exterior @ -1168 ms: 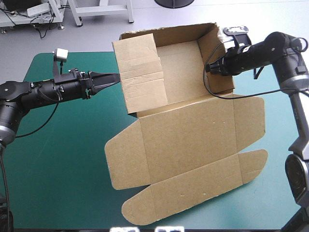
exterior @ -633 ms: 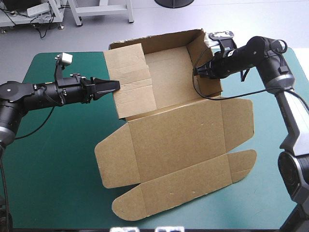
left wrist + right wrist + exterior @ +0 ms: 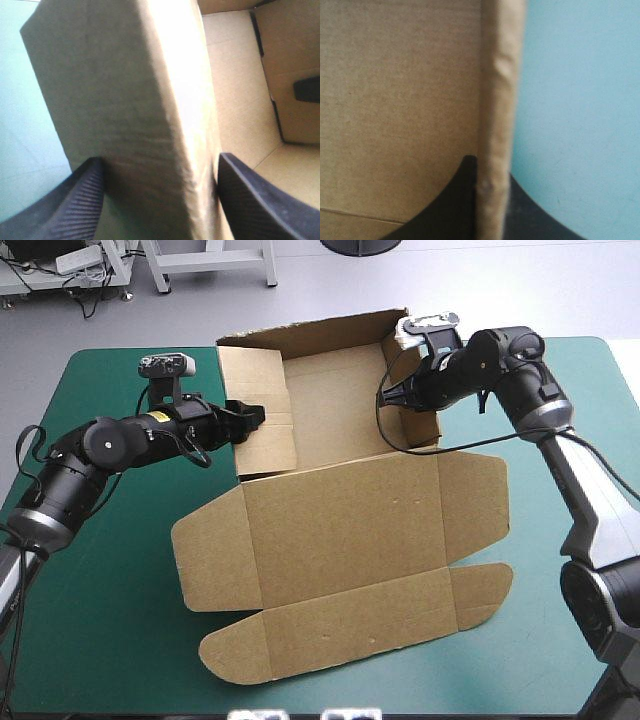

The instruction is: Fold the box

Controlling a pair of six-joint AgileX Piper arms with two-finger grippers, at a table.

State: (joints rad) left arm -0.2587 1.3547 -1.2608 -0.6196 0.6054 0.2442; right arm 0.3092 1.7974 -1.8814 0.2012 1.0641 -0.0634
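Brown box (image 3: 340, 530) by surface's (image 3: 110, 580) far edge: your right pincer (image 3: 388, 398) clamps one wall steady; left pincer (image 3: 252, 417) gapes astride opposite wall.

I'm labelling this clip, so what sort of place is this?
Probably a robotics lab bench: a teal-green covered table, with a black-fingered left end effector and right end effector at the raised walls of a half-folded brown cardboard box.

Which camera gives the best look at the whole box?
The high view: it shows the whole box, walls raised and lid flat on the table. The left wrist view shows one wall between the fingers of the left gripper and part of the box's inside; the right wrist view only a wall edge clamped in the right gripper.
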